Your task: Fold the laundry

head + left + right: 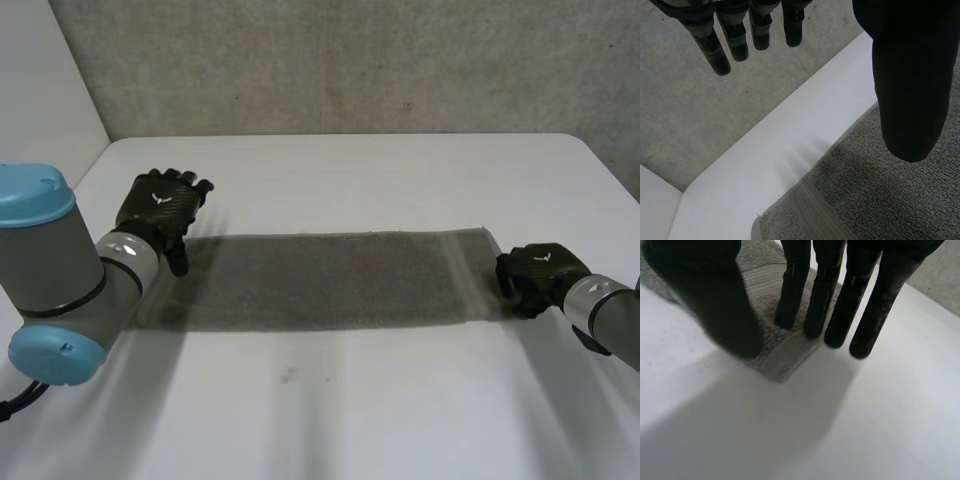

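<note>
Lying which way from the hands, the towel?

Flat on the table, as one long grey strip. Its long axis runs straight from the left hand to the right hand, so each hand stands at one short end.

How is the left hand set?

Spread, holding nothing. In its wrist view the fingers hang straight, out past the towel's edge. The thumb hangs above the cloth. A corner of the towel lies below the palm, and I see no contact.

And the right?

Unclenched too, fingers straight and pointing down. Its wrist view has the thumb over the cloth and the fingers in a row across the banded end. Some are over the towel, the others past its edge over bare table. A corner of that end lies just below the fingertips. Whether the tips touch, I can't tell, but nothing is pinched.

Which hand is nearer?

The right, since only it has its own end at its fingertips. The right looks lower to me, closer to a grasp.

So the next move?

My guess is that each hand pinches its end. One short end then travels along the long axis onto the other, halving the strip. The ends must meet square, or the fold goes skew.
</note>
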Robot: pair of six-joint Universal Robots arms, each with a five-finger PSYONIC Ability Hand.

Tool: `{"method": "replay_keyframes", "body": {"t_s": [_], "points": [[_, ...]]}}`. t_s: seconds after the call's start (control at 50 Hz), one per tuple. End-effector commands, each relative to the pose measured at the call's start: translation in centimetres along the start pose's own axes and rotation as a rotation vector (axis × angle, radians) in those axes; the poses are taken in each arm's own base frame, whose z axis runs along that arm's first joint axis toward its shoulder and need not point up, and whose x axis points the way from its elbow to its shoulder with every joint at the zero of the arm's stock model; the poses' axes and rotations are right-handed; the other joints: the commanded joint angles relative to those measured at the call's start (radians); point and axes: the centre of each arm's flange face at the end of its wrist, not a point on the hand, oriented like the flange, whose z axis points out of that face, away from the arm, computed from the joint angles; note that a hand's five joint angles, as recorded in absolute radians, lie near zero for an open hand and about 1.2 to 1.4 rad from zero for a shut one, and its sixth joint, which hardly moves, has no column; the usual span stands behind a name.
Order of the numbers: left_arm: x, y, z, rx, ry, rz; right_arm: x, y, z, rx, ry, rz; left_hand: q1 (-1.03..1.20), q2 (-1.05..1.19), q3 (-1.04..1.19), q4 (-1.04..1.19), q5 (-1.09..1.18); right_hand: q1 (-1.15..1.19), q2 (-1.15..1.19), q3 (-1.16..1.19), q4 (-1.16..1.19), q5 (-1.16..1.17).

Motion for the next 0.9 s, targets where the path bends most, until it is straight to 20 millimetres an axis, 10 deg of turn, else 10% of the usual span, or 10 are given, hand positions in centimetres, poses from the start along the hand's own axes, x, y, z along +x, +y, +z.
{"method": "replay_keyframes", "body": {"t_s": [0.02, 0.38, 0.42, 0.44, 0.48, 0.68, 0.8, 0.9], "points": [[0.0, 0.0, 0.0, 0.000, -0.002, -0.001, 0.4, 0.3, 0.9, 0.030, 0.032, -0.028, 0.005, 0.009, 0.008, 0.007, -0.029, 0.674, 0.540, 0.541, 0.541, 0.570], [-0.1, -0.2, -1.0, 0.000, -0.002, -0.001, 6.4, 1.4, 0.3, -0.008, 0.163, -0.095, 0.005, 0.009, 0.008, 0.007, -0.029, 0.674, 0.540, 0.541, 0.541, 0.570], [0.0, -0.1, -1.0, -0.002, -0.002, -0.002, 6.1, 1.4, 0.3, -0.002, 0.146, -0.097, 0.005, 0.009, 0.008, 0.007, -0.029, 0.540, 0.406, 0.407, 0.407, 0.436], [0.0, -0.1, -1.0, -0.002, -0.002, -0.002, 5.9, 1.6, 0.4, -0.005, 0.135, -0.092, 0.005, 0.009, 0.008, 0.007, -0.029, -0.053, -0.187, -0.186, -0.186, -0.157], [0.0, -0.1, -1.0, -0.001, 0.000, -0.002, 5.6, 2.0, 0.6, -0.007, 0.116, -0.085, 0.005, 0.009, 0.008, 0.007, -0.029, -0.144, -0.278, -0.277, -0.277, -0.249], [0.2, 0.2, -1.2, -0.013, 0.007, -0.002, 5.5, 2.8, 1.0, 0.004, 0.092, -0.078, 0.005, 0.009, 0.008, 0.007, -0.029, 0.009, -0.126, -0.124, -0.124, -0.096], [0.1, 0.1, -1.0, 0.002, -0.002, -0.002, 5.9, 3.0, 1.7, 0.036, 0.120, -0.096, 0.005, 0.009, 0.008, 0.007, -0.029, 0.640, 0.506, 0.507, 0.507, 0.536], [0.2, 0.2, -1.1, -0.003, 0.002, -0.002, 8.0, 2.6, 1.7, 0.060, 0.217, -0.128, 0.005, 0.009, 0.008, 0.007, -0.029, 0.674, 0.540, 0.541, 0.541, 0.570]]}}
